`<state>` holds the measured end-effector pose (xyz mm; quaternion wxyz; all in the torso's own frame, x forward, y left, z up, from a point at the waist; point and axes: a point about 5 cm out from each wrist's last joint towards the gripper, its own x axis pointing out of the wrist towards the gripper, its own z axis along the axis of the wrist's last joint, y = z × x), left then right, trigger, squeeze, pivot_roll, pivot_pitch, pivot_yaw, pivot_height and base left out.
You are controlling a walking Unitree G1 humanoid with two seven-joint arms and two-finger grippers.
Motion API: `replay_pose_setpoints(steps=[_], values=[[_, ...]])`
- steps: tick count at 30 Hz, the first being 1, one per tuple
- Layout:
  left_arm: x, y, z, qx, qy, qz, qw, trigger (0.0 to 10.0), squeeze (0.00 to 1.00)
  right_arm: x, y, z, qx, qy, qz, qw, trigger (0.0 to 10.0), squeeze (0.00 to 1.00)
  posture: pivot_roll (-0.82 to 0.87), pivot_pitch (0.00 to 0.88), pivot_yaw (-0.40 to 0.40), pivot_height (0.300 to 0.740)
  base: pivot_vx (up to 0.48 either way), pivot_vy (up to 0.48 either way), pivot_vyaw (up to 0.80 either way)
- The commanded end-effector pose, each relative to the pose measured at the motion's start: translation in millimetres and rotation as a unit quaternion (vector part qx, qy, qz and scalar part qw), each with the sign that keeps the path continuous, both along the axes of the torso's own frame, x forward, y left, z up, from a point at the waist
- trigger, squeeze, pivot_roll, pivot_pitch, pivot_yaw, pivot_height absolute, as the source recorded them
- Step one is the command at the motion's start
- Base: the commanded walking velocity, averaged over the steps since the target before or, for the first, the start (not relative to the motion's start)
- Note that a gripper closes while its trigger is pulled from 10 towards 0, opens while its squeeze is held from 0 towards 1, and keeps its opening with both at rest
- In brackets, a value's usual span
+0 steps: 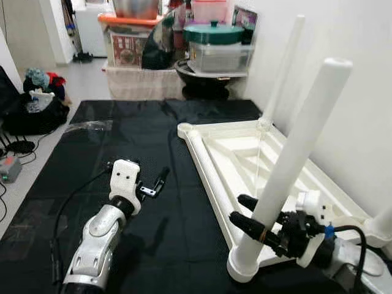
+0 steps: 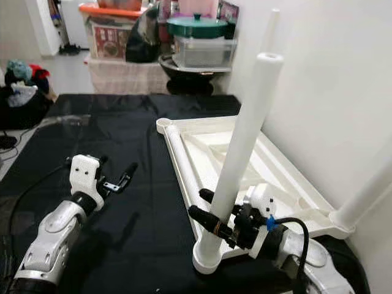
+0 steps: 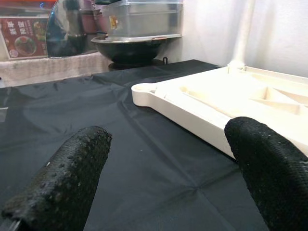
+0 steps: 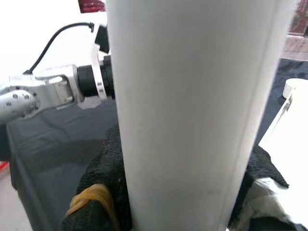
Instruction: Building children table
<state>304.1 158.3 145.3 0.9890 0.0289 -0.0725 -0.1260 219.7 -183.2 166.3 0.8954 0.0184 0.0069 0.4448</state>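
A white children's table top (image 1: 245, 153) lies upside down on a black sheet (image 1: 122, 135) beside the wall. At its near corner a white leg (image 1: 294, 159) stands up, tilted slightly. My right gripper (image 1: 240, 209) is shut on this leg low down; in the right wrist view the leg (image 4: 192, 106) sits between the black pads (image 4: 103, 168). A second leg (image 1: 285, 67) stands at the far corner, and a third (image 1: 383, 220) shows at the right edge. My left gripper (image 1: 144, 184) hovers open over the sheet to the left of the table top (image 3: 216, 101), holding nothing.
Storage boxes (image 1: 131, 37), a lidded container (image 1: 217, 52) and a dark pot (image 1: 202, 76) are stacked at the back. A white wall (image 1: 343, 37) runs along the right. A black bag (image 1: 37, 110) and cables with a grey box (image 1: 9, 168) lie on the floor at left.
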Motion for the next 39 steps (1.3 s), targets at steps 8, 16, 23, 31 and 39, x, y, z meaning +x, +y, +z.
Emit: replay_pose_setpoints(steps=[8, 16, 23, 31, 39], values=[[-2.1, -0.4, -5, 0.002, 0.011, 0.003, 1.000, 10.0, 0.00, 1.6, 4.2, -12, 0.004, 0.044, -0.012, 0.999, 10.0, 1.00, 0.06, 0.000, -0.079, 0.740, 0.000, 0.000, 0.00], [-2.4, -1.0, -6, 0.000, 0.011, 0.003, 1.000, 10.0, 0.00, 0.5, 7.5, -6, 0.024, 0.037, -0.006, 0.999, 10.0, 1.00, 0.05, 0.000, -0.081, 0.740, 0.000, 0.000, 0.00], [-2.5, -1.6, -6, 0.001, 0.012, 0.002, 1.000, 10.0, 0.00, 4.5, 15.8, -4, 0.032, 0.016, -0.021, 0.999, 0.0, 0.00, 0.05, 0.000, -0.080, 0.740, 0.000, 0.000, 0.00], [-2.8, -1.8, -7, 0.001, 0.013, 0.003, 1.000, 10.0, 0.00, 2.2, 16.3, 0, 0.044, 0.007, -0.020, 0.999, 0.0, 0.00, 0.05, 0.000, -0.080, 0.740, 0.000, 0.000, 0.00], [-3.0, -3.2, -7, 0.000, 0.013, 0.001, 1.000, 10.0, 0.00, -0.9, 21.4, 2, 0.038, 0.003, -0.003, 0.999, 0.0, 0.00, 0.05, 0.000, -0.078, 0.740, 0.000, 0.000, 0.00]])
